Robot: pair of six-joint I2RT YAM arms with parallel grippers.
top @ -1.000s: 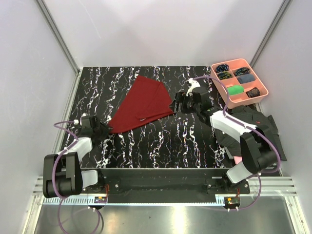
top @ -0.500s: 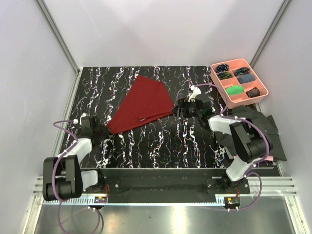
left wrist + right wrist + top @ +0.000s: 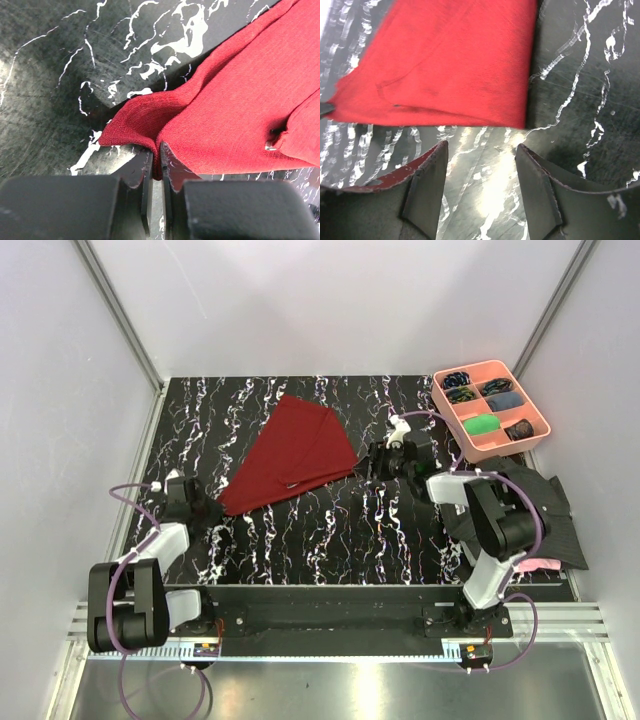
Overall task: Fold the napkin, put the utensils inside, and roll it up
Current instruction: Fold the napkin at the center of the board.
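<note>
On our marbled worktop [image 3: 330, 530], left claw [image 3: 155, 156] now pinches a corner of the napkin [image 3: 295, 450]; right claw [image 3: 480, 155] stays spread, so we can fold.

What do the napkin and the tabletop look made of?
The napkin: soft cloth, matte dark red, with a fine weave texture and limp folds. The tabletop: hard and glossy, black with white marble-like veining and light reflections; possibly laminate or a printed sheet rather than stone.

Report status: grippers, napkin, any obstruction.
Left gripper shut on a corner of the napkin. Right gripper open, empty, just off the opposite corner. Napkin folded on the table. No obstruction seen.
</note>
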